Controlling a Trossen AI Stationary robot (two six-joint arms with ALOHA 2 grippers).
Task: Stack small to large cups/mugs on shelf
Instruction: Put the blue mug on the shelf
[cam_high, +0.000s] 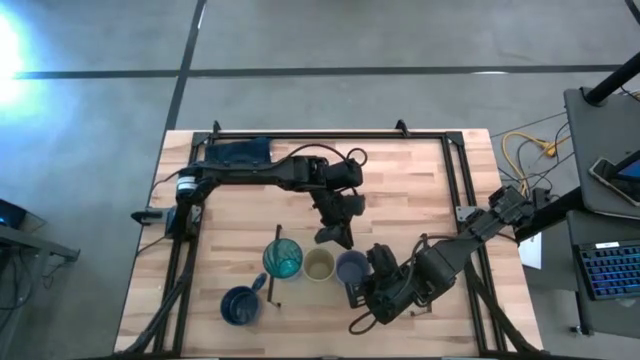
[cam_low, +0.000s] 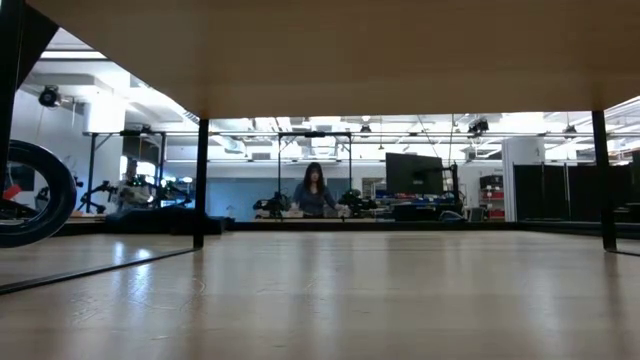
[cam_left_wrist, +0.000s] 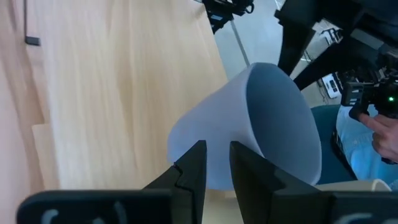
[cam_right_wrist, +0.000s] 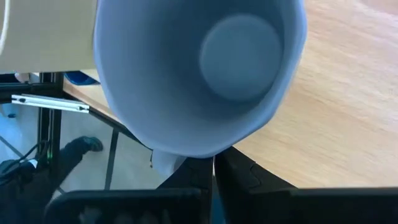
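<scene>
On the light-wood shelf (cam_high: 400, 190) a teal tumbler (cam_high: 282, 260), an olive-tan cup (cam_high: 319, 265) and a lavender-grey mug (cam_high: 351, 267) stand in a row near the front edge. A dark blue mug (cam_high: 240, 305) stands nearer, to the left. My right gripper (cam_high: 358, 292) is shut beside the lavender mug's near side. My left gripper (cam_high: 336, 236) holds the mug at its far side, its fingers a narrow gap apart. The low view looks under the board and shows none of these. My right gripper is against the lavender-grey mug at its near side, just below the rim (cam_right_wrist: 186, 152), where a pale piece that may be the handle (cam_right_wrist: 164, 163) shows. The two fingers are pinched together there, coming from the table's near right. The rim hides the exact spot.
A dark blue cloth (cam_high: 238, 152) lies at the far left corner. Black rails (cam_high: 455, 180) run along the board's short ends. The board's middle and far right are bare. Cables (cam_high: 520, 150) and a keyboard (cam_high: 610, 270) lie off to the right. A person (cam_left_wrist: 373, 137) sits beyond the table.
</scene>
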